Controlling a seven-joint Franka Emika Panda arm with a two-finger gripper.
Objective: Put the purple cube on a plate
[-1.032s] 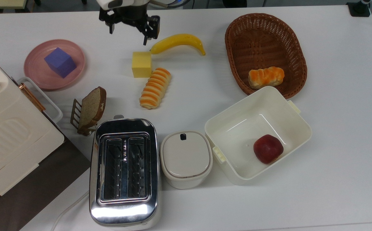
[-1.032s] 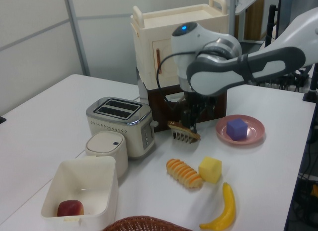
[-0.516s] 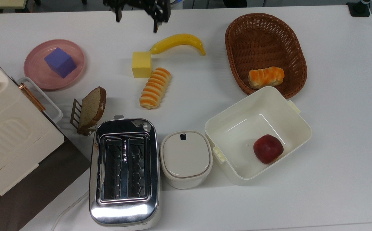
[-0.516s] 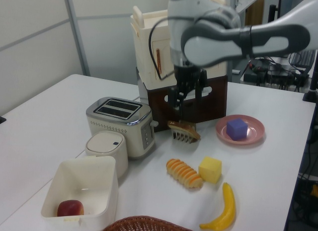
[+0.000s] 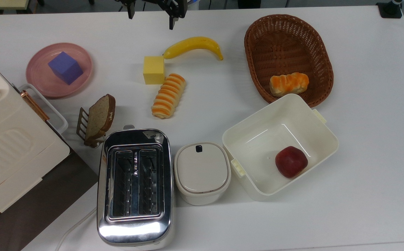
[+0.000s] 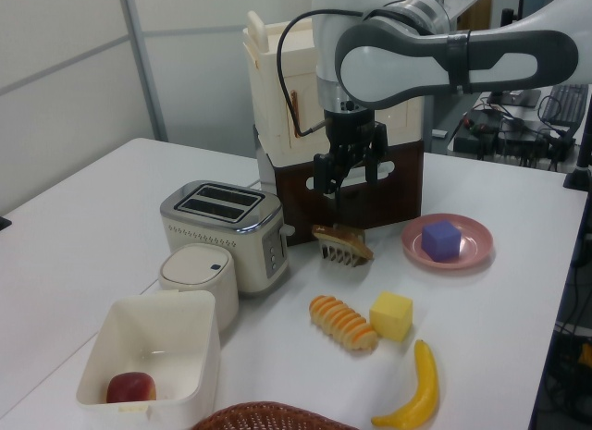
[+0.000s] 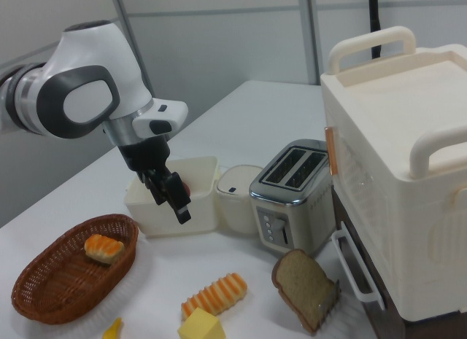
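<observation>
The white surface carries, near its far-left corner in the top view, the pink plate, and the purple cube sits on the plate, tilted cornerwise toward the plate's right side. The gripper hangs released and empty above the surface's far edge in the top view, well apart from the plate, with its fingers spread and pointing down.

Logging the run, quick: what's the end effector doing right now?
End effector: open, holding nothing, raised above the table; the purple cube sits on the plate.
</observation>
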